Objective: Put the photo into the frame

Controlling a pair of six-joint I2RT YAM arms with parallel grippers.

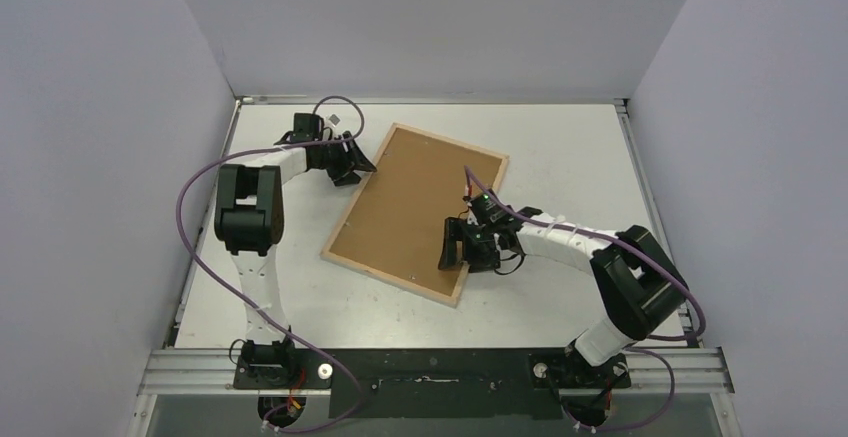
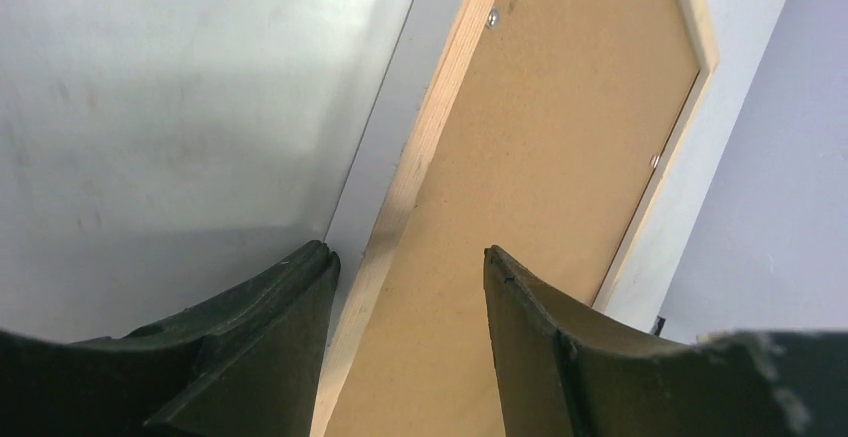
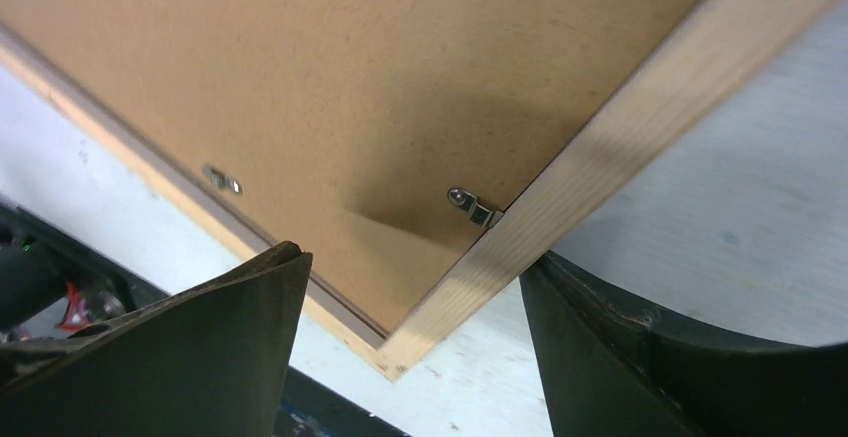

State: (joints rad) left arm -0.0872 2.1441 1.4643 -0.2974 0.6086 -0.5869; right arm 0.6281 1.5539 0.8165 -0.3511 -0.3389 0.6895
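Observation:
The frame (image 1: 389,278) lies back side up in the middle of the table, its light wood rim around a brown backing board (image 1: 410,207). The photo is hidden. My left gripper (image 1: 352,169) hangs open at the frame's far left edge; in the left wrist view its fingertips (image 2: 410,262) straddle the wood rim (image 2: 440,117) with the board (image 2: 560,137) beyond. My right gripper (image 1: 460,255) stands open over the near right corner. In the right wrist view, the corner of the rim (image 3: 620,127) sits between its fingertips (image 3: 410,262), touching the right one.
Small metal clips (image 3: 472,207) (image 3: 222,179) on the rim lie over the board's edge. Grey walls close in the table on the left, back and right. A black mounting rail (image 1: 440,382) and purple cables (image 1: 200,257) run by the arm bases.

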